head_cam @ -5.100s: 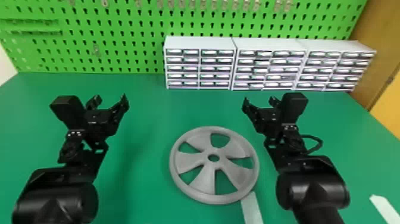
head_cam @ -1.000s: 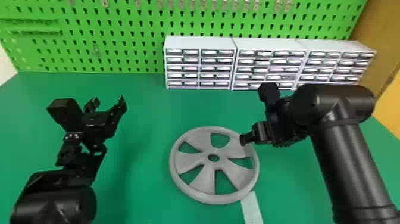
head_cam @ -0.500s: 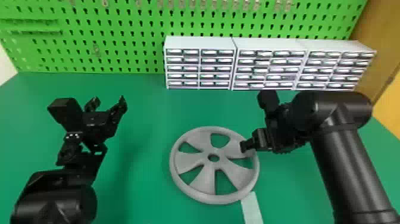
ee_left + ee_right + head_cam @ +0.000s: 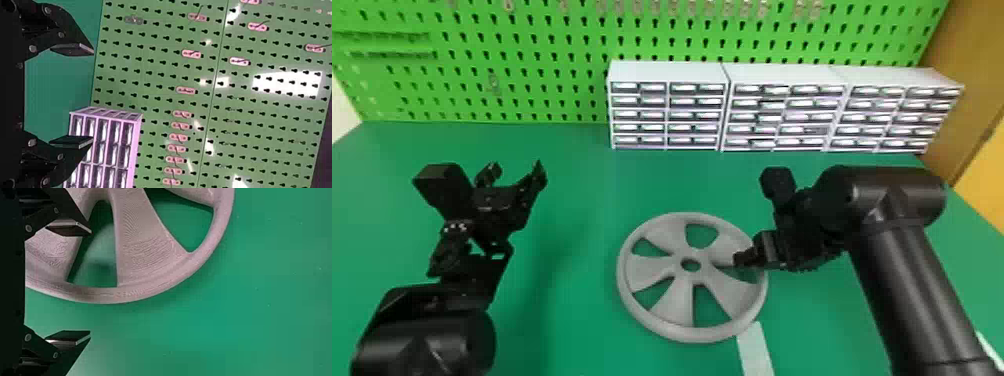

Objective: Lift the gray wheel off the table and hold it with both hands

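Note:
The gray wheel [image 4: 677, 300] lies flat on the green table [image 4: 572, 320]. At the left my left gripper [image 4: 514, 172] hangs clear of the wheel; its fingers stand apart in the left wrist view, where the gripper [image 4: 72, 95] faces the pegboard. My right gripper [image 4: 749, 262] is over the wheel's right side, one finger above a gap between spokes. In the right wrist view the open gripper [image 4: 70, 284] has the rim of the wheel [image 4: 145, 288] between its two fingers, one over the spoke opening, the other outside over the table.
White drawer cabinets [image 4: 667, 112] stand along the table's back edge before a green pegboard [image 4: 532, 65]. A pale strip [image 4: 756, 350] lies on the table at the wheel's lower right. A wooden panel [image 4: 967, 100] rises at the right.
The right arm has swung in from the right and come down toward the wheel's right rim, moving slightly nearer since half a second ago. The left arm has barely shifted, and the wheel has stayed put.

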{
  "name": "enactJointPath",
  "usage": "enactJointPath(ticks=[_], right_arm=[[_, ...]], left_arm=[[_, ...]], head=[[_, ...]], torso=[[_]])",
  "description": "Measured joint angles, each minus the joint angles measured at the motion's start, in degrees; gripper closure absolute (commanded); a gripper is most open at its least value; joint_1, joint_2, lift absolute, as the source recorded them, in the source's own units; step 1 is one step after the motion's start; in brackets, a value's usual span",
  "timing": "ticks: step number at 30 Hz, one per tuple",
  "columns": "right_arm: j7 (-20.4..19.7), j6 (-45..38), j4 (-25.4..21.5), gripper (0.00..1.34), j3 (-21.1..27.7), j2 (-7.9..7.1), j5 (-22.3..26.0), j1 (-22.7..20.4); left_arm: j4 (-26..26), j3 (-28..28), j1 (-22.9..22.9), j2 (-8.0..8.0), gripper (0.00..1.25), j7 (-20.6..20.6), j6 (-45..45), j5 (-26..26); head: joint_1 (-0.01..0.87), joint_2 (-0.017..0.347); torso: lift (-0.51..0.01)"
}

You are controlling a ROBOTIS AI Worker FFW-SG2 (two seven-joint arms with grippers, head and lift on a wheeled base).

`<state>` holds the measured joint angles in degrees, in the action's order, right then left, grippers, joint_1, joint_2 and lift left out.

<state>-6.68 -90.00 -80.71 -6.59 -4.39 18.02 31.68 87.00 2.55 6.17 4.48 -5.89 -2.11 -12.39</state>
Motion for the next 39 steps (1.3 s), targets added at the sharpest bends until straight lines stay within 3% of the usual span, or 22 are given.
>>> enactJointPath(ticks=[27, 29, 33, 39], right_arm=[[0.0, 3.6, 1.2, 0.38, 0.1, 0.0, 0.1, -1.2], [0.0, 3.7, 1.2, 0.42, 0.1, -0.01, 0.1, -1.2], [0.0, 3.9, 1.4, 0.66, 0.0, -0.07, 0.2, -1.3], [0.0, 4.0, 1.5, 0.69, 0.0, -0.09, 0.2, -1.4]], left_arm=[[0.0, -0.2, 0.1, 0.0, 0.46, 0.0, 0.0, 0.0], [0.0, -0.2, 0.1, 0.0, 0.46, 0.0, 0.0, 0.0], [0.0, -0.2, 0.1, 0.0, 0.46, 0.0, 0.0, 0.0], [0.0, -0.2, 0.1, 0.0, 0.46, 0.0, -0.1, 0.0]], head=[[0.711, 0.015], [0.711, 0.015], [0.711, 0.015], [0.711, 0.015]], torso=[[-0.098], [-0.098], [-0.098], [-0.098]])
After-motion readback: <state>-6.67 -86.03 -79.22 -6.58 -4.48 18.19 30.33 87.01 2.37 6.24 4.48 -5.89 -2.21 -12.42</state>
